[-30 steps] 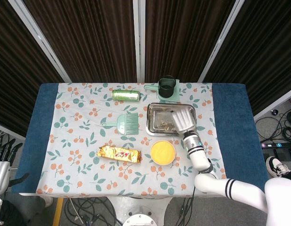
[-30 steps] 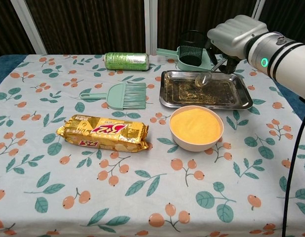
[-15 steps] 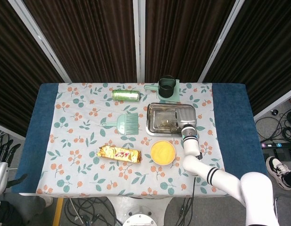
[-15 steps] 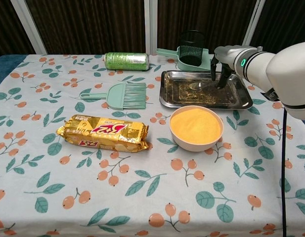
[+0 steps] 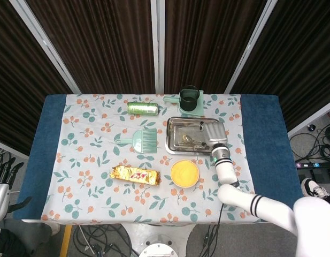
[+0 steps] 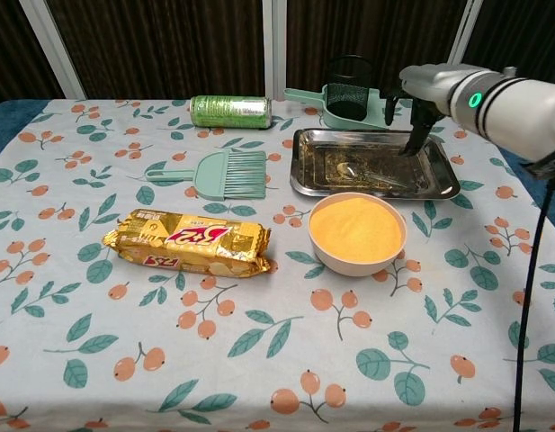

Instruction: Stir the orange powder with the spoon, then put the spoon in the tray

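Chest view shows the spoon (image 6: pixel 367 168) lying flat inside the metal tray (image 6: pixel 443 183), its bowl toward the tray's middle. The right hand (image 6: pixel 419 101) hangs over the tray's far right corner with fingers (image 6: pixel 411 142) pointing down and apart from the spoon, released and holding nothing. Just in front of the tray sits the bowl of orange powder (image 6: pixel 357 230). The left hand (image 5: pixel 1 188) shows only in the head view, off the tabletop (image 5: pixel 90 160) at its left edge, fingers spread and empty. A gold snack packet (image 6: pixel 189 241) lies left of the bowl.
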Available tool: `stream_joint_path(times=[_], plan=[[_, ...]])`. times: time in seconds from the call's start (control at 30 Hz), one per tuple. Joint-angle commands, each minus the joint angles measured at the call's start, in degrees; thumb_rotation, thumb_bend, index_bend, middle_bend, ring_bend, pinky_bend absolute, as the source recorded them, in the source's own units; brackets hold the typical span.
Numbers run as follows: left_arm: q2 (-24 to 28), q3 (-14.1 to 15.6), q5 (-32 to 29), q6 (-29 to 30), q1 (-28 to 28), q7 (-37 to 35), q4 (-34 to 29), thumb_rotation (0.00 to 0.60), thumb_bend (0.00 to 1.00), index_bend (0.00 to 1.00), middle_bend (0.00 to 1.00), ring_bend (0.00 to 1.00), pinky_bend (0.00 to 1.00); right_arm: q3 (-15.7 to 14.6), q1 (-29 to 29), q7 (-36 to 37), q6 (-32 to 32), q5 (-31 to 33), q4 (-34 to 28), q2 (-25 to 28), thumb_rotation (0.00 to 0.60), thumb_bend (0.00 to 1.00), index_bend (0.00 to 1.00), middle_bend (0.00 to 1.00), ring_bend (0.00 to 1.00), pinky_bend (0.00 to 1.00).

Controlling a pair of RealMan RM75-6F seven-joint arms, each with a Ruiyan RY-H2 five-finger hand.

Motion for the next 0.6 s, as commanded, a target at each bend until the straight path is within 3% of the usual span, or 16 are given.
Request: stream_joint_path(times=[0.03,0.13,0.2,0.37,0.47,0.6], plan=[[-0.01,0.01,0.21,0.16,0.01,-0.08,0.09,0.600,0.00,0.17,0.12,0.09,0.06,-7.57,-12.24,9.28,11.45,-18.17,-18.78,15.15,0.600,0.20,0.46,0.79,0.79,0.90],[-0.04,-0.02,0.53,0.27,-0.11,-0.08,0.10,0.600,0.00,0.17,0.12,0.09,0.06,-11.82,-19.58,16.58,18.42,-27.80,-24.70,22.05,0.600,0.22,0.45,0.61,0.60,0.72],[0.03,-0.07,0.74,0.30,-0.25,-0.02,0.02,0.600,0.00,0.17,0.12,0.09,0.06,-14.22,-23.37,21.37,21.50,-32.62,-26.59,25.50,0.600,0.22,0.39,0.51,0.47,0.60],[0.16,-0.13,1.34,0.44,-0.57,0.82,-0.62,0.600,0.00,0.17,0.12,0.09,0.06,-20.94,-32.63,34.11,28.57,-44.21,-27.94,33.65,0.600,0.23,0.12,0.23,0.11,0.26],[0.25,0.00,1.78,0.44,-0.73,1.72,-1.25,0.600,0.00,0.17,0.12,0.09,0.06,-23.99,-37.64,38.80,34.03,-49.67,-26.01,34.80,0.600,0.23,0.05,0.15,0.02,0.18],[0.31,-0.09,2.13,0.62,-0.93,2.90,-1.97,0.600,0.00,0.17,0.12,0.09,0.06,-26.60,-42.32,41.54,38.82,-54.32,-24.84,35.06,0.600,0.29,0.03,0.10,0.00,0.13]])
